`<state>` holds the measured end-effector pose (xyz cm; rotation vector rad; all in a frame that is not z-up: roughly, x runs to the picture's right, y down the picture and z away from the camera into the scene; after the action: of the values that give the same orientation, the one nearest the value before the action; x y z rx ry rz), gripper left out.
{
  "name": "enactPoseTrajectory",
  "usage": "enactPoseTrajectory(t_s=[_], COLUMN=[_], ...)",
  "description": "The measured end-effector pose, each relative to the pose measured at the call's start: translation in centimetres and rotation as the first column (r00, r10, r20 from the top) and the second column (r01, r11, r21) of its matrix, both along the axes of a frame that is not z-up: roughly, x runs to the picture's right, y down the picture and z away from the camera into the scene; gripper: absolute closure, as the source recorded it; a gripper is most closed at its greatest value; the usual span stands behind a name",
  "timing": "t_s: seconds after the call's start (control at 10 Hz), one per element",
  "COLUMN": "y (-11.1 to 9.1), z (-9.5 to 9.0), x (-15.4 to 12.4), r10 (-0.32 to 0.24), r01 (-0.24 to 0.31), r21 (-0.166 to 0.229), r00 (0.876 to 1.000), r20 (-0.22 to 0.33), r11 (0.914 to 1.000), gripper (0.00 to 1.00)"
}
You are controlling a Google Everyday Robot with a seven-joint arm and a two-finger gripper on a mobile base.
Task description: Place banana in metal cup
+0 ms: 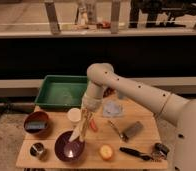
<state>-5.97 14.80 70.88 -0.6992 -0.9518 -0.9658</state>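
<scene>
My gripper [86,119] hangs at the end of the white arm, just right of the white cup [74,115]. It is shut on the banana [79,134], a slim pale yellow-cream piece that slants down and to the left over the purple bowl [66,150]. The metal cup [38,150], small and shiny with a dark inside, stands at the table's front left corner. It is left of the purple bowl and well left of and below the gripper.
A green tray [51,102] sits at the back left, with a brown bowl [28,131] holding a blue sponge in front of it. A thin red-orange stick [94,126], a round yellow fruit [106,151], a crumpled bag [112,109], a grey block [132,130] and a black tool [136,152] lie to the right.
</scene>
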Motion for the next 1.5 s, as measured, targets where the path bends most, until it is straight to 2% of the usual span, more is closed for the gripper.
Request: enactPoseTrajectory(t_s=[0.2, 0.3, 0.4, 0.5, 0.7, 0.9, 1.1, 1.5], y=[0.6, 1.2, 1.9, 2.6, 3.7, 4.5, 5.5, 7.4], z=[-0.5, -0.6, -0.6, -0.4, -0.1, -0.3, -0.4, -1.2], x=[-1.6, -2.9, -4.0, -4.7, -6.8, -8.8, -10.8, -13.8], r10=[0.019, 0.031, 0.034, 0.033, 0.04, 0.05, 0.053, 0.047], r01=[-0.019, -0.03, -0.039, -0.046, -0.073, -0.101, -0.113, -0.114], r21=[-0.009, -0.009, 0.019, 0.051, 0.106, 0.142, 0.157, 0.172], r00=[0.995, 0.986, 0.977, 0.971, 0.958, 0.945, 0.938, 0.934], r20=[0.099, 0.164, 0.212, 0.238, 0.285, 0.324, 0.342, 0.354], r11=[0.9998, 0.9995, 0.9991, 0.9976, 0.9916, 0.9847, 0.9811, 0.9785], gripper=[1.0, 1.0, 1.0, 1.0, 1.0, 1.0, 1.0, 1.0])
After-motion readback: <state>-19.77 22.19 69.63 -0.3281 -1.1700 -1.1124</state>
